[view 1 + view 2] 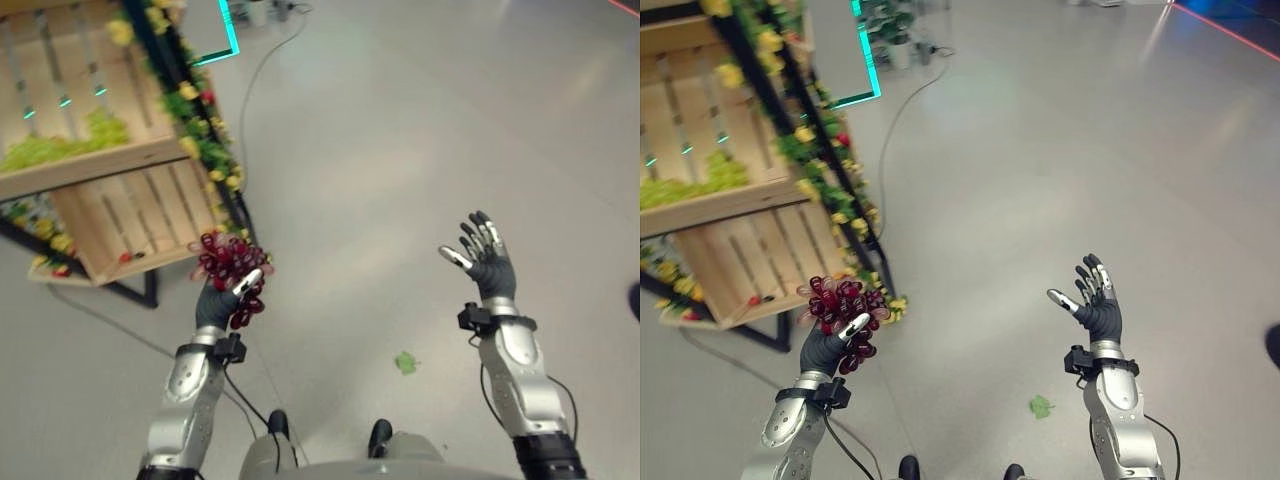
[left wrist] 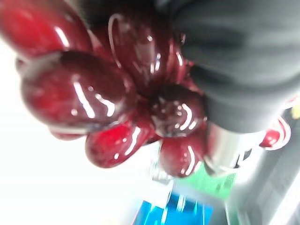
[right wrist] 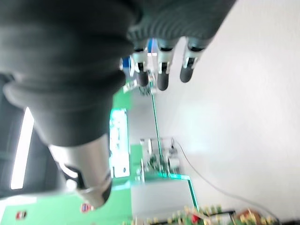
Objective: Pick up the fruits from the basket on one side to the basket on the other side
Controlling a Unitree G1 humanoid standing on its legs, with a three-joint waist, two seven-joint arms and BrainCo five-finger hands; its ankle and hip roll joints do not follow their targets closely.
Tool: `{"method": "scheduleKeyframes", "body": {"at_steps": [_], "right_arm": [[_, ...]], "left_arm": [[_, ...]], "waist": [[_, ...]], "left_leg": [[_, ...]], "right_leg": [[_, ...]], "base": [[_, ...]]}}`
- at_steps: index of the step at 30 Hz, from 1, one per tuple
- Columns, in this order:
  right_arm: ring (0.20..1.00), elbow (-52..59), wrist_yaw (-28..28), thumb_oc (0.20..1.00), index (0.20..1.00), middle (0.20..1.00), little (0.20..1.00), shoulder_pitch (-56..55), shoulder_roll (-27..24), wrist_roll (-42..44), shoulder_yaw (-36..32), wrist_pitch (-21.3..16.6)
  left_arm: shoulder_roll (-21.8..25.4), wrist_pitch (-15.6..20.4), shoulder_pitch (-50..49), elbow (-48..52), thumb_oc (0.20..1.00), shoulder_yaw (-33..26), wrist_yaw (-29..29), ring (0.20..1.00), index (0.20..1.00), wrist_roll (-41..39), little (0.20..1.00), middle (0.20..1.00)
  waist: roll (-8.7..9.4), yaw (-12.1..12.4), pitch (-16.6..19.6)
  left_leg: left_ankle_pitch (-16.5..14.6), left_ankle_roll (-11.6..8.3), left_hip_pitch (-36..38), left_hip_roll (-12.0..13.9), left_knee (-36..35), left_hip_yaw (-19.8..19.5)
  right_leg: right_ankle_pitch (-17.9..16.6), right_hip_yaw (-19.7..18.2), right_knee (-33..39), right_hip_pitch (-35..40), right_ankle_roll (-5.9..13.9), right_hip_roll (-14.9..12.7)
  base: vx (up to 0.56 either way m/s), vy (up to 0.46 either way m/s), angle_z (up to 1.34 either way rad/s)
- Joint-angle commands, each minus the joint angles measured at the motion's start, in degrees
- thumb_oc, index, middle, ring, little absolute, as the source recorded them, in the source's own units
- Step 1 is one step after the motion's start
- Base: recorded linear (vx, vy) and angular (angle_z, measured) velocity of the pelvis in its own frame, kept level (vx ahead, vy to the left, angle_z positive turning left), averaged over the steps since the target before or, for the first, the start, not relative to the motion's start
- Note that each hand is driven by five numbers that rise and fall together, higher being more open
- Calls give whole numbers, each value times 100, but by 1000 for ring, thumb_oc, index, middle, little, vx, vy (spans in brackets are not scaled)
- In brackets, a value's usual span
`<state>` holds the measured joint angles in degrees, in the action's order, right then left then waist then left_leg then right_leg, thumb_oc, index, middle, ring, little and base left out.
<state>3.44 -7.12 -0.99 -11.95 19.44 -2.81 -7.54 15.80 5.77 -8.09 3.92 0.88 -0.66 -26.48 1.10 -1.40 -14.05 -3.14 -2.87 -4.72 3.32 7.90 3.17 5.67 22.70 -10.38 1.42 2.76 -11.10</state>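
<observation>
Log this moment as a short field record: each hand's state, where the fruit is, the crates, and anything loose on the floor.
left hand: shut on a bunch of red grapes, held up above the floor
right hand: open, fingers spread, holding nothing
upper crate: holds green grapes
lower crate: tilted, a few small red pieces inside
stand: dark frame trimmed with yellow flowers and leaves
floor: grey, one green leaf between the arms

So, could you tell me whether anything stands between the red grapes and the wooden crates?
Nothing visible does. The left hand holds the red grapes up beside the lower wooden crate, with open air between them. The right hand is open over the floor.
</observation>
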Motion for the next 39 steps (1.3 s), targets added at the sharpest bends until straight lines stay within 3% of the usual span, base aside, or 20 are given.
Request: {"method": "scheduleKeyframes", "body": {"at_steps": [1,5,7,9,10,11,12,13,18,19,24,27,28,31,33,35,36,37,38,39], "right_arm": [[1000,75,-68,1000,1000,1000,1000,155,-105,18,-64,-271],[1000,85,-103,1000,1000,1000,1000,187,-13,28,-78,-248],[1000,86,-146,1000,1000,1000,1000,176,20,-1,-56,-221],[1000,111,-172,1000,1000,1000,1000,151,13,-45,-90,-203],[1000,110,-172,1000,1000,1000,1000,152,14,-45,-91,-203],[1000,79,-200,1000,1000,1000,1000,165,12,-52,-95,-218],[1000,77,-200,1000,1000,1000,1000,172,12,-52,-97,-219],[1000,57,-200,1000,1000,1000,1000,164,16,-47,-105,-225],[1000,-89,-235,1000,1000,1000,1000,263,-55,-73,2,-267],[1000,-153,-277,1000,1000,1000,1000,238,-91,-46,-14,-321],[1000,-212,-155,1000,1000,1000,1000,276,-286,23,20,-231],[1000,-238,-121,1000,1000,1000,1000,259,-359,49,-21,-224],[1000,-308,-91,1000,1000,1000,1000,275,-446,85,6,-217],[1000,-333,-77,1000,1000,1000,1000,307,-484,73,-16,-211],[1000,-453,-168,1000,1000,1000,1000,292,-434,54,-91,-199],[1000,-502,-198,1000,1000,1000,1000,230,-416,29,-119,-193],[1000,-505,-199,1000,1000,1000,1000,228,-421,28,-116,-195],[1000,-510,-236,1000,1000,1000,1000,196,-502,-5,-123,-194],[1000,-538,-268,1000,1000,1000,1000,138,-517,-50,-154,-186],[1000,-547,-280,1000,1000,1000,1000,91,-508,-98,-137,-159]], "left_arm": [[215,389,88,664,200,-305,-90,200,200,274,200,200],[285,454,225,625,200,-353,-230,200,200,361,200,200],[272,472,320,590,200,-330,-336,200,200,362,200,200],[288,517,408,564,200,-295,-376,200,200,317,200,200],[289,517,409,563,200,-295,-376,200,200,317,200,200],[318,543,505,501,200,-255,-446,200,200,330,200,200],[319,545,514,498,200,-255,-447,200,200,331,200,200],[323,552,554,496,200,-262,-449,200,200,382,200,200],[292,601,604,560,200,-467,-644,200,200,338,200,200],[269,621,577,559,200,-519,-692,200,200,336,200,200],[108,644,551,685,200,-603,-556,200,200,98,200,200],[38,643,530,713,200,-626,-525,200,200,-47,200,200],[9,647,579,766,200,-624,-542,200,200,-183,200,200],[16,668,653,820,200,-663,-566,200,200,-262,200,200],[-35,677,666,853,200,-768,-671,200,200,-363,200,200],[-23,667,639,881,200,-866,-750,200,200,-409,200,200],[-28,665,635,883,200,-865,-753,200,200,-409,200,200],[-21,716,587,950,200,-956,-818,200,200,-483,200,200],[-52,733,604,912,200,-985,-906,200,200,-487,200,200],[-72,727,544,955,200,-1019,-883,200,200,-502,200,200]], "waist": [[23,88,257],[127,126,189],[169,113,189],[145,-1,170],[147,2,177],[99,-115,131],[102,-109,140],[98,-152,154],[145,-28,45],[160,-48,21],[170,13,98],[175,83,28],[162,201,-146],[178,302,-276],[158,292,-266],[63,317,-206],[67,320,-200],[-15,348,-204],[-73,309,-218],[-112,322,-150]], "left_leg": [[-352,-233,655,332,-838,-102],[-291,-101,628,127,-983,-243],[-332,-2,618,-58,-983,-358],[-336,64,594,-169,-969,-505],[-333,66,584,-172,-969,-502],[-304,132,590,-215,-1012,-633],[-278,132,562,-218,-1014,-626],[-260,158,539,-255,-1030,-687],[-310,193,547,-327,-959,-710],[-408,207,563,-383,-845,-707],[-986,156,535,-537,67,-488],[-1094,85,304,-630,803,-448],[-923,-123,-116,-748,2010,-524],[-724,-233,-495,-949,2489,-775],[-732,-298,-699,-369,1716,-756],[-295,-381,-649,81,729,-862],[-233,-400,-583,93,596,-855],[172,-452,-556,418,26,-1034],[335,-472,-556,521,-157,-789],[252,-441,-370,456,-490,-910]], "right_leg": [[-191,125,284,-388,600,-155],[-359,120,201,-467,723,-374],[-490,-214,246,-474,770,-476],[-520,-955,168,-600,755,-389],[-524,-959,170,-611,755,-391],[-236,-1610,23,-801,649,56],[-265,-1619,31,-829,644,55],[-133,-1785,36,-933,549,293],[-242,-747,317,-1328,404,574],[-92,-778,187,-1286,350,698],[-19,-782,556,-819,218,640],[81,-768,629,-576,117,623],[190,-794,709,-317,-19,646],[252,-803,818,-138,-101,613],[355,-839,898,38,15,536],[415,-926,892,125,96,602],[416,-932,889,124,83,607],[536,-1045,771,153,80,639],[581,-978,720,215,79,619],[594,-1017,692,224,130,635]], "base": [[-2,245,45],[-9,181,52],[87,231,18],[75,126,45],[54,131,59],[30,83,30],[67,117,23],[92,50,15],[90,-28,15],[127,15,-15],[181,-72,-5],[129,-94,-12],[39,-75,-4],[71,-76,-20],[183,35,8],[202,67,13],[193,106,3],[141,83,-3],[200,145,-12],[105,69,-12]]}}
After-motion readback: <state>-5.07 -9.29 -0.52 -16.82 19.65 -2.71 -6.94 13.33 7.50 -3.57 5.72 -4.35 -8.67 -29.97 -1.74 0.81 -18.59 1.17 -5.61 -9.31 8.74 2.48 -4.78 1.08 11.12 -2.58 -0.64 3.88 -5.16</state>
